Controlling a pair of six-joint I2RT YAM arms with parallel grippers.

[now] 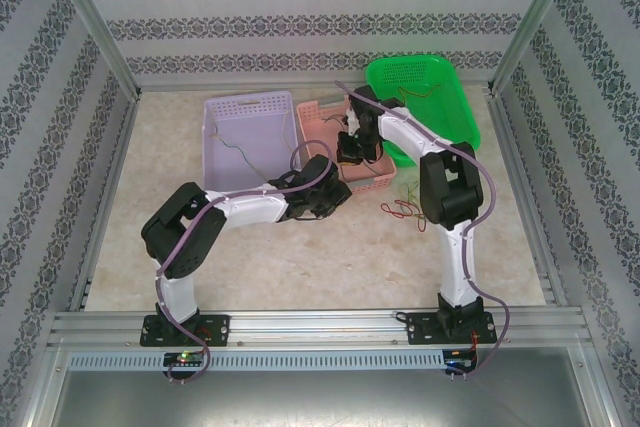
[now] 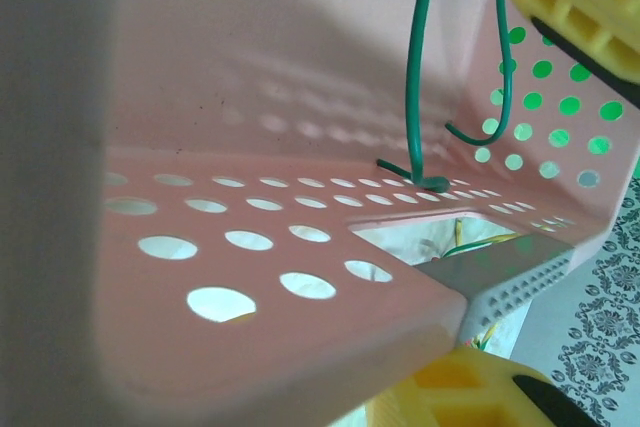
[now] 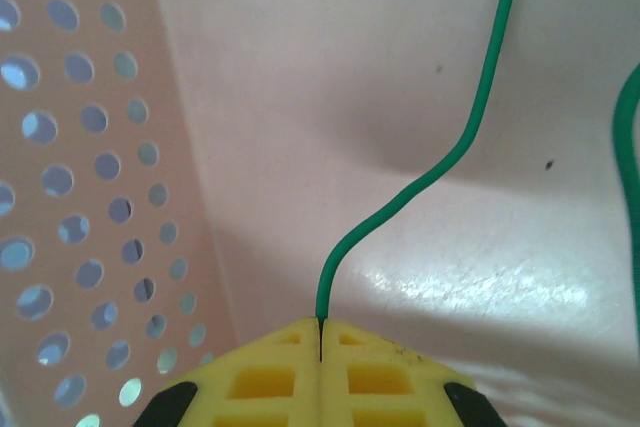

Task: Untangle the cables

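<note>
A: How are the arms posed?

B: The left arm (image 1: 240,209) is folded at the elbow and stretched rightward over the bench (image 1: 300,257). A wall of the pink basket (image 1: 318,127) is held between its narrowly set jaws. The right arm (image 1: 445,187) is bent leftward into that basket, its jaws pinched shut on a green cable (image 2: 413,97).

A: And the containers?

B: A thin cable (image 1: 237,150) is seen in the lilac basket (image 1: 265,122). The green cable's end is rested inside the pink one. Tangled cables (image 1: 400,210) are seen on the bench, nearer than the green basket (image 1: 420,82).

Top view looks down from behind both arms (image 1: 250,209); wrist views, close behind the left end effector (image 2: 500,187) and right end effector (image 3: 320,332), share the pink basket (image 2: 300,97) and green cable (image 3: 440,162) ahead.
</note>
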